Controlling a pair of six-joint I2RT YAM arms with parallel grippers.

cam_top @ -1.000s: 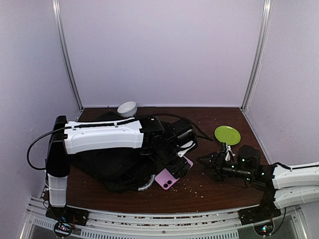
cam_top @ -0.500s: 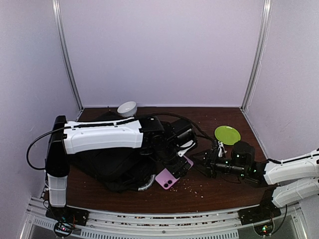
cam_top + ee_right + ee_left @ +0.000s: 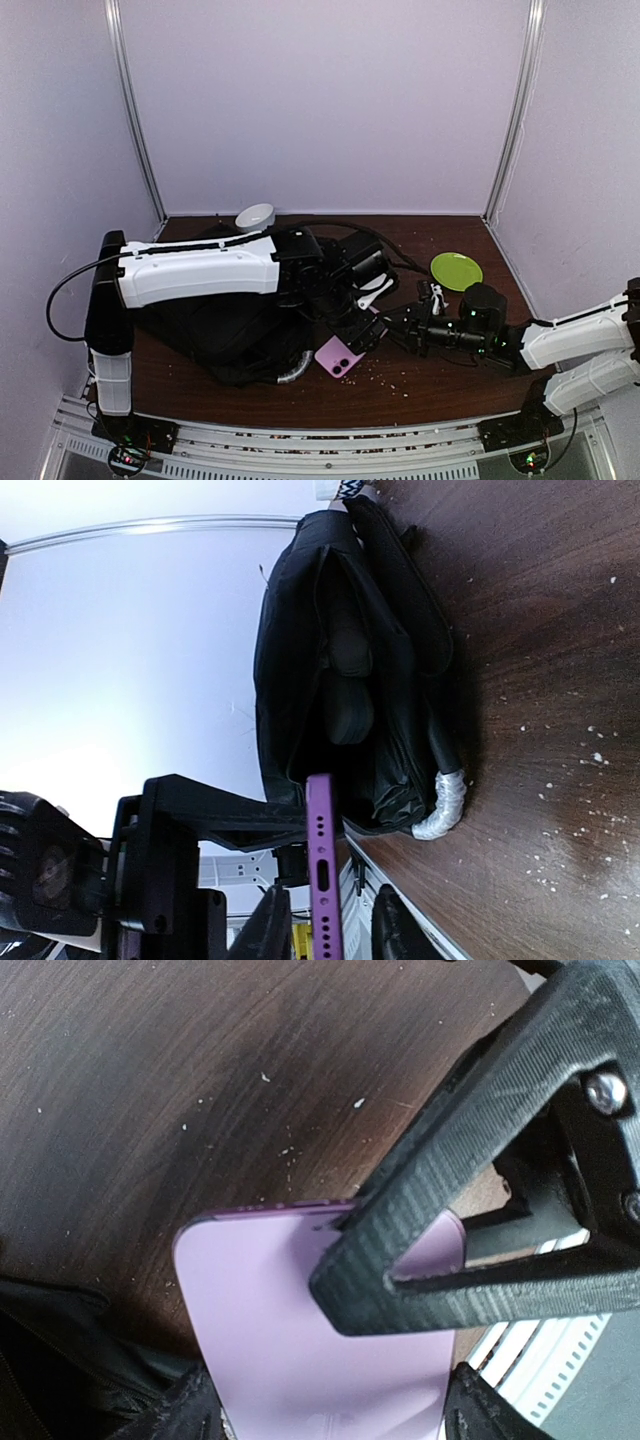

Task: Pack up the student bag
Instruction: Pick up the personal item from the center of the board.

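The student bag point(image 3: 215, 330) lies black and slumped on the brown table, its grey-white handle point(image 3: 293, 372) toward the front; the right wrist view shows the bag point(image 3: 340, 680) and handle point(image 3: 445, 805) too. My left gripper point(image 3: 352, 335) reaches over the bag and is shut across the width of a purple phone point(image 3: 338, 357), which is held off the table. In the left wrist view the phone point(image 3: 300, 1340) spans between my left gripper's point(image 3: 335, 1415) fingers. My right gripper point(image 3: 388, 330) straddles the phone's end point(image 3: 322, 880); a gap still shows beside its fingers point(image 3: 395, 930).
A green plate point(image 3: 456, 270) lies at the back right and a white bowl point(image 3: 255, 216) behind the bag. A small white item point(image 3: 437, 297) sits by the right wrist. Crumbs point(image 3: 390, 375) dot the table. A metal rail point(image 3: 300, 435) runs along the near edge.
My right arm has moved left to the phone and its jaws have narrowed around it. The left arm and phone have barely shifted.
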